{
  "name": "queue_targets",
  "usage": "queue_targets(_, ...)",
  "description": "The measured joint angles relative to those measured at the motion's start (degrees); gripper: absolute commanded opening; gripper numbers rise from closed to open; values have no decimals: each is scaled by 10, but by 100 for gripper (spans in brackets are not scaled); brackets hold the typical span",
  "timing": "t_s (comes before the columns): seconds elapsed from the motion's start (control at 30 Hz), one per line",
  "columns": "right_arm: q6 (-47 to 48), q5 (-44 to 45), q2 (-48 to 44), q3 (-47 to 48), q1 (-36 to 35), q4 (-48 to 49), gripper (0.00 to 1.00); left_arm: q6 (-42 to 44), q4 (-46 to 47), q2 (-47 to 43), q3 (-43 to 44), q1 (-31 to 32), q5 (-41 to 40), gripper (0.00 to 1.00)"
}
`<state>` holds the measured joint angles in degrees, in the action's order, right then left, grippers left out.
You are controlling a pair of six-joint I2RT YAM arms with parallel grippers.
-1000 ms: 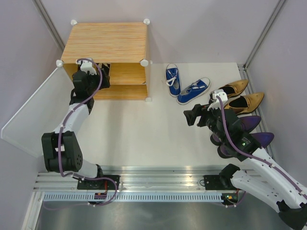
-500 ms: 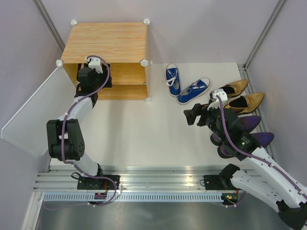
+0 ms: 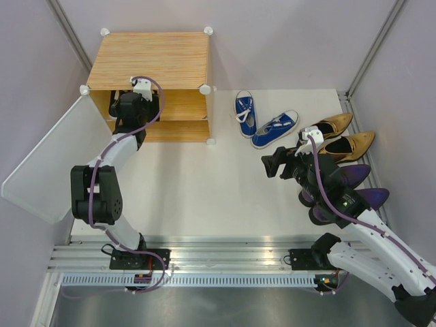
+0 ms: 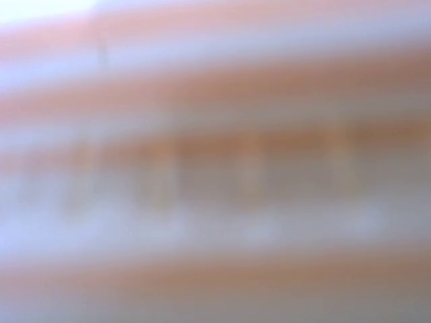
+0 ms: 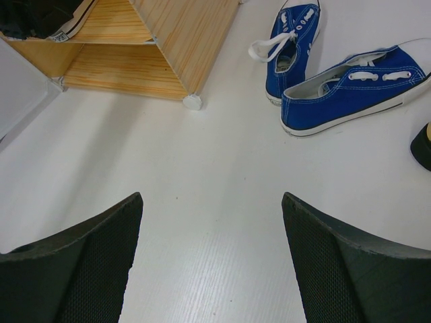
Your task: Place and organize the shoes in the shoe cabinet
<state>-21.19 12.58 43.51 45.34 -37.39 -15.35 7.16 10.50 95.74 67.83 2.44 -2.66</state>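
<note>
Shoe cabinet [image 3: 150,58]: black sneaker [image 5: 40,13] on upper shelf. Left gripper [image 3: 148,101] at that shelf, placing presumed; jaws part open, wrist view blurred. Right gripper [image 5: 210,198] right of cabinet, jaws wide, empty. Blue sneakers [image 3: 264,122] on worktop [image 3: 204,197] beside cabinet: likely next, needing reach and pinch.

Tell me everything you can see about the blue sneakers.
The blue sneakers are a low-top pair, canvas by the look, with white laces, white rubber soles and pale linings. Both stand upright on their soles on the white table, to the right of the shoe cabinet and left of the gold heels. They splay in a V whose near ends almost meet; whether they touch is unclear. One shoe's laces trail loose. Nothing else touches them.
</note>
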Motion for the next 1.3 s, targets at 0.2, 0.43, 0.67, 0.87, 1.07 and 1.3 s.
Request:
queue_targets(0.2,0,0,0,0,1,0,88,5,3,5,7,3,-19,81)
queue_targets(0.43,0,0,0,0,2,2,88,4,8,10,9,5,-34,87)
queue_targets(0.67,0,0,0,0,4,3,88,-7,12,13,10,8,-45,94)
queue_targets(0.87,0,-1,0,0,6,4,88,-35,16,17,11,11,-48,99)
queue_targets(1.07,0,-1,0,0,9,4,88,-53,20,19,11,17,-65,98)
queue_targets(1.3,0,-2,0,0,13,6,88,-83,77,11,-32,21,-84,96)
